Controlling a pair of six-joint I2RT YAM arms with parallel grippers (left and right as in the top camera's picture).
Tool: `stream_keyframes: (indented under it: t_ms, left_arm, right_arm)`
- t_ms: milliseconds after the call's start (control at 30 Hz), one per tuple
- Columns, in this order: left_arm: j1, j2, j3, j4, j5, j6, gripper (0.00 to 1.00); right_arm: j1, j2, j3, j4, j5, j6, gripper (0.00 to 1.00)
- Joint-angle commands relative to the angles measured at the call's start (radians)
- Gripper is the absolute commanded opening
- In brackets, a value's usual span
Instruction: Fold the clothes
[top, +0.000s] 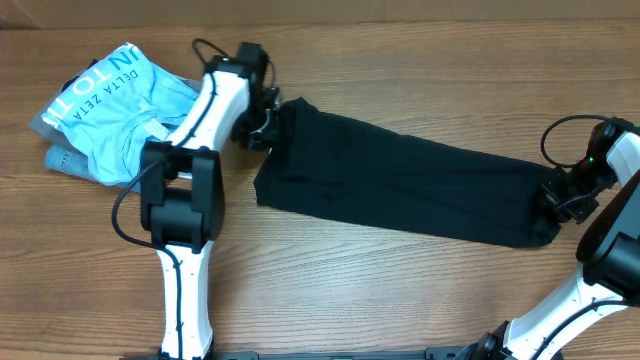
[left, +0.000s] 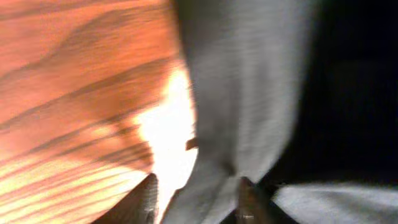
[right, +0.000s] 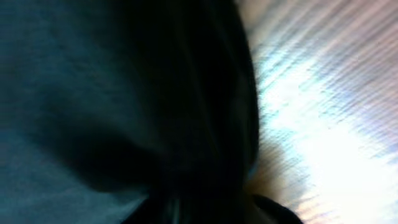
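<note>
Black garment (right: 112, 93) blurs across right gripper (top: 553, 200), hiding its jaws: state unclear. Left gripper (left: 196, 183) fingers blurred, cloth between them, grip unclear.

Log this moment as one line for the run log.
scene: black garment laid long on table | left jaws: at its left end, cloth between | right jaws: at its right end | grip: unclear

Overhead straight down on table (top: 400, 300), wrist views very close — all share the black garment (top: 400, 185)
</note>
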Motion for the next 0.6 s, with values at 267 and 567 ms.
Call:
stream_keyframes:
  t_ms: [267,567]
  left_arm:
    - [0.010,-0.017,0.309,-0.272,0.013,0.061,0.55]
    - [0.010,-0.020,0.573,-0.478,-0.006,0.094,0.53]
  right_arm:
    - [-0.040,0.014,-0.029,0.052,-0.228,-0.182,0.62]
    - [-0.042,0.006,-0.137,0.135,-0.362,-0.268,0.04]
